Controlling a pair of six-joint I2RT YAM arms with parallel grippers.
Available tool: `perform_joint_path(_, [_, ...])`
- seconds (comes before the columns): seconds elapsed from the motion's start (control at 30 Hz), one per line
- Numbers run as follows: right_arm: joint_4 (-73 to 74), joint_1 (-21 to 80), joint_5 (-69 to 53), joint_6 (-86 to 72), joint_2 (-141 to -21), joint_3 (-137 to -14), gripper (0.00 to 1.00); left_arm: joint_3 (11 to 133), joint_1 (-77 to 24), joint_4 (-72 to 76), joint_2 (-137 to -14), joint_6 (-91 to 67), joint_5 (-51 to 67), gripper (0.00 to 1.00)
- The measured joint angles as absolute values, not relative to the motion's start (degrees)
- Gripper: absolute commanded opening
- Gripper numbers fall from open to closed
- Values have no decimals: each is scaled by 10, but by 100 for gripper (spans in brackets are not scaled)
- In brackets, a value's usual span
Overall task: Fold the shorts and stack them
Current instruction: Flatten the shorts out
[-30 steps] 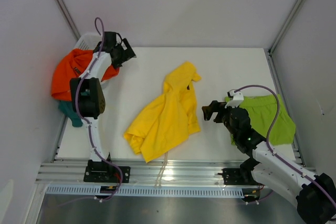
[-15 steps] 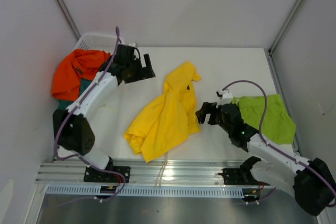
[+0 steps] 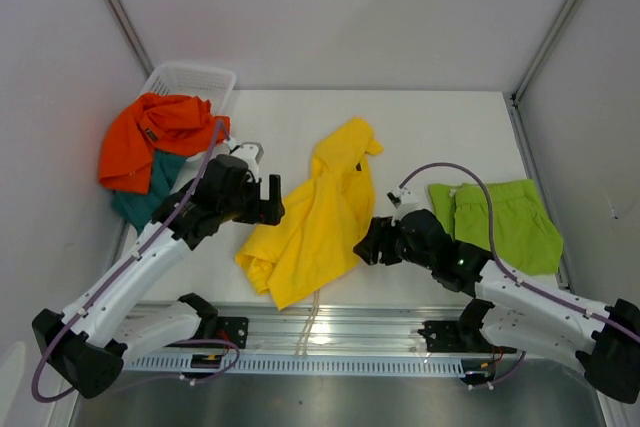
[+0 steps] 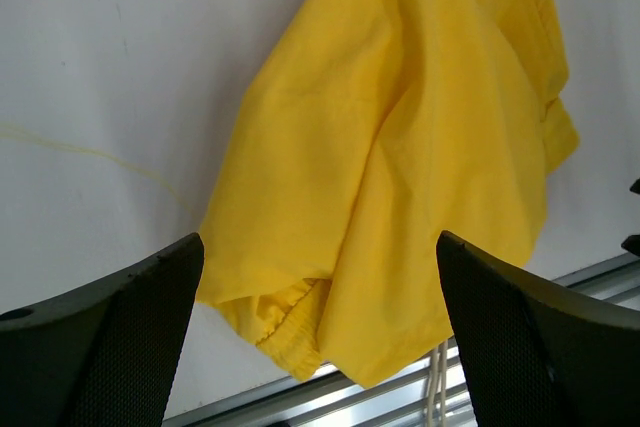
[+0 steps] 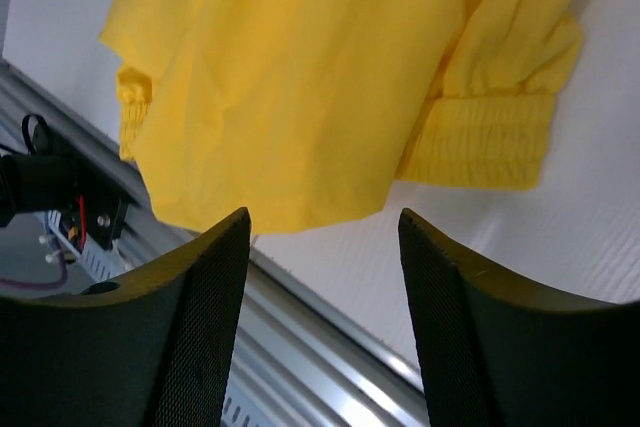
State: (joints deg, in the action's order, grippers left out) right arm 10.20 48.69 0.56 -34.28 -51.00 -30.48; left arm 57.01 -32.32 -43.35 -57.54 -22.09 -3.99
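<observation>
Yellow shorts (image 3: 315,212) lie crumpled in the middle of the table. My left gripper (image 3: 268,202) hovers at their left edge, open and empty; in the left wrist view the yellow shorts (image 4: 400,147) show beyond that gripper (image 4: 320,337). My right gripper (image 3: 368,244) is at their lower right edge, open, with nothing between its fingers (image 5: 170,327); the yellow shorts (image 5: 300,77) lie just ahead of it. Lime green shorts (image 3: 500,222) lie folded at the right. Orange shorts (image 3: 155,137) and teal shorts (image 3: 135,202) are heaped at the far left.
A white mesh basket (image 3: 190,79) stands at the back left under the orange heap. An aluminium rail (image 3: 320,332) runs along the table's near edge, and the shorts' white drawstrings (image 3: 310,322) hang over it. Walls close in on both sides.
My left arm swung from the basket down to the yellow shorts' left edge. My right gripper moved left from the green shorts to the yellow shorts' right edge, and its jaws narrowed somewhat.
</observation>
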Motion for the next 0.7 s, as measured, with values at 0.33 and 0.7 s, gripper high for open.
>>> perform_joint_path(0.33, [112, 548, 53, -421, -670, -324, 59, 523, -324, -428, -542, -163, -62, 99])
perform_joint_path(0.7, [81, 549, 53, -431, -793, -382, 17, 496, -324, -405, -483, -159, -68, 99])
